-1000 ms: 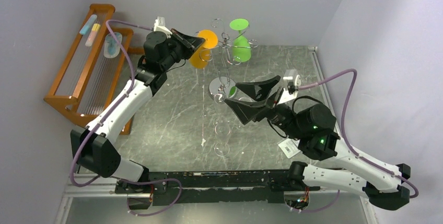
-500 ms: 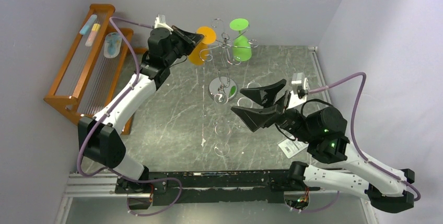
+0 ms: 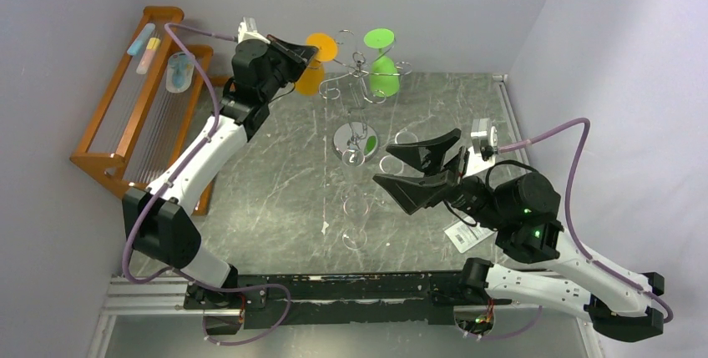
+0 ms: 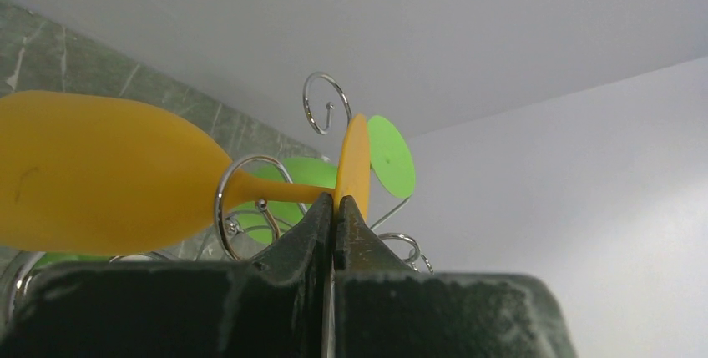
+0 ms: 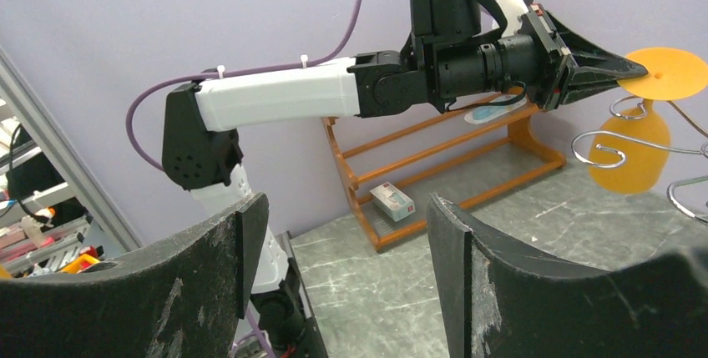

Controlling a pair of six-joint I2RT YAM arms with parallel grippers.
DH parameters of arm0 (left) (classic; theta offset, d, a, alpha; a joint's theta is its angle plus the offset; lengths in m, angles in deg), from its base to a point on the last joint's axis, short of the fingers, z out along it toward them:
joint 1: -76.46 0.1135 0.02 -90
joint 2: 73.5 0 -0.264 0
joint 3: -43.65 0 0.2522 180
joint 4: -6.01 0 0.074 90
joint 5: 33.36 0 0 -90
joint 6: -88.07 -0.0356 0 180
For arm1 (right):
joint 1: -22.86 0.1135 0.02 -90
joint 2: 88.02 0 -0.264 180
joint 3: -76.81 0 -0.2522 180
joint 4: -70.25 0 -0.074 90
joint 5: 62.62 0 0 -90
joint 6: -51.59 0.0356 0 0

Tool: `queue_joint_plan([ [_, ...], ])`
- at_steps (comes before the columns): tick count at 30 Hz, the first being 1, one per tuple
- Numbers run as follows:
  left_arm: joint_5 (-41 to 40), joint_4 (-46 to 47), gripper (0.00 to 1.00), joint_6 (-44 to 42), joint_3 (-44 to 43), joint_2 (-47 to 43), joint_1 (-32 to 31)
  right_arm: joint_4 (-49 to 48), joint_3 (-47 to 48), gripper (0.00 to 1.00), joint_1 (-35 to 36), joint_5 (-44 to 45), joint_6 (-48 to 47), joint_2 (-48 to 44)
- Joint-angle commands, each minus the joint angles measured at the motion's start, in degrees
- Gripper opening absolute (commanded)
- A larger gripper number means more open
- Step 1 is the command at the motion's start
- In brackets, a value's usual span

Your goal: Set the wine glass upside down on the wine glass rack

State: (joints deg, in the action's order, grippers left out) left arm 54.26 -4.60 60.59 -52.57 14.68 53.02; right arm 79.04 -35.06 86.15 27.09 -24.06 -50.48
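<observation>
My left gripper [image 3: 307,53] is shut on the round foot of an orange wine glass [image 3: 311,77], which hangs bowl down at the chrome wire wine glass rack [image 3: 357,74]. In the left wrist view the jaws [image 4: 335,208] pinch the foot's edge, and the glass's stem [image 4: 275,192] passes through a curled wire arm [image 4: 224,199]. A green wine glass [image 3: 385,73] hangs upside down on the rack's right side. The rack's round shiny base [image 3: 356,139] stands on the table. My right gripper [image 3: 389,164] is open and empty, right of the base. In the right wrist view the orange glass [image 5: 634,151] hangs at the far right.
A brown wooden stepped rack [image 3: 134,116] stands at the far left with small items on it. A white tag [image 3: 462,237] lies on the grey marbled table [image 3: 275,199] near the right arm. Walls close in on three sides.
My left gripper has carried the orange glass a little back, and the glass has turned more bowl down at the rack's arm. My right gripper has drawn back to the right.
</observation>
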Motion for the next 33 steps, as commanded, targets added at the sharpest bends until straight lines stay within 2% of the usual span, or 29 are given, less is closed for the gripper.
queue_joint_plan([
  [1,-2.36,0.84,0.05,-1.22,0.53,-1.77,1.16,1.00,0.56,0.73,0.07,-0.25,0.02,-0.37],
  [15,0.07,1.91,0.05,-3.27,5.28,-5.00,3.29,1.63,0.50,0.73,0.07,2.13,0.82,1.46],
  [26,10.61,0.43,0.20,-3.68,4.59,-3.32,4.02,0.82,-0.58,0.73,0.08,4.28,1.73,2.19],
  [30,11.85,-0.27,0.30,-3.65,5.10,-3.64,4.02,1.02,-0.55,0.73,0.07,5.80,2.28,2.34],
  [32,11.06,-2.01,0.40,-4.14,5.38,-4.77,4.02,1.99,-0.05,0.73,0.06,6.93,2.84,2.64],
  [33,10.22,-2.86,0.49,-4.61,5.71,-5.61,4.06,2.68,0.28,0.73,0.08,7.43,3.19,2.90],
])
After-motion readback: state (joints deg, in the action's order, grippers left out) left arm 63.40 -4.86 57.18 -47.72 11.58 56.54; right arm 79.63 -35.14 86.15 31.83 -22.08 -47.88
